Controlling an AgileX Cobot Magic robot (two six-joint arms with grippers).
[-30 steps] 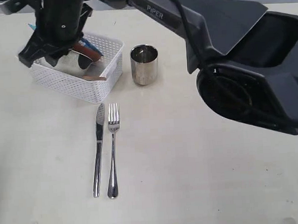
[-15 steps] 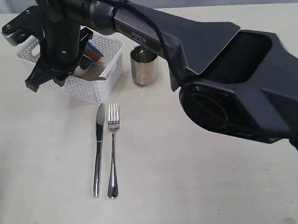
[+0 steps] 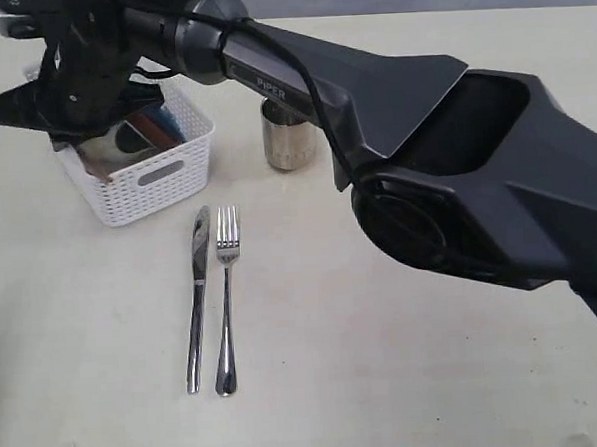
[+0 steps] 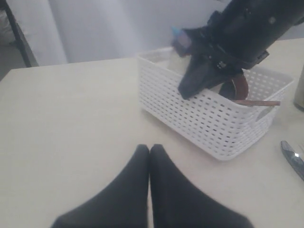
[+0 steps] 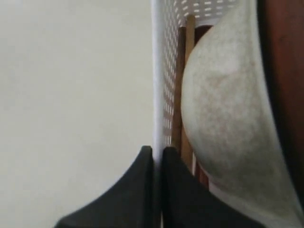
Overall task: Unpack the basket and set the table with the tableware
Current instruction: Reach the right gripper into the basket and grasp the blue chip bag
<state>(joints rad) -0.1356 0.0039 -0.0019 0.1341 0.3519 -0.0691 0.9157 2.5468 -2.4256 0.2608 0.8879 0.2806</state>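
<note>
- Nearest, in the exterior view, a steel knife [image 3: 195, 309] and a steel fork [image 3: 225, 317] are laid side by side. They are close but apart, with handles toward the camera, and both are slim, polished and bright.
- Under them the table [image 3: 387, 379] is seen as a broad, matt, pale cream surface with faint marks.
- In the left wrist view, the left gripper [image 4: 149, 151] is poised over bare tabletop short of the basket. Its two dark tapered fingers are pressed together with nothing between them.
- Farther back on the left, the basket [image 3: 161, 176] is found. It is white plastic and rectangular, with perforated lattice walls, a rounded rim and a handle slot in the wall facing the camera.
- Its thin wall is pinched between the black fingers of the right gripper [image 5: 156, 151], one finger outside and one inside.
- Inside, wooden chopsticks [image 5: 189, 38] are seen against that wall. Next to them comes a pale greyish, finely speckled bowl [image 5: 223, 109] with its curved underside shown, then a smooth brown-red plate [image 5: 285, 71].
- The right arm [image 3: 424, 127], matt black and angular, is stretched across from the right to the basket.
- To the right of the basket, a cylindrical steel cup [image 3: 280, 149] is partly hidden behind that arm.
- Beyond the table's far edge, a plain pale grey backdrop [image 4: 118, 28] is seen.
</note>
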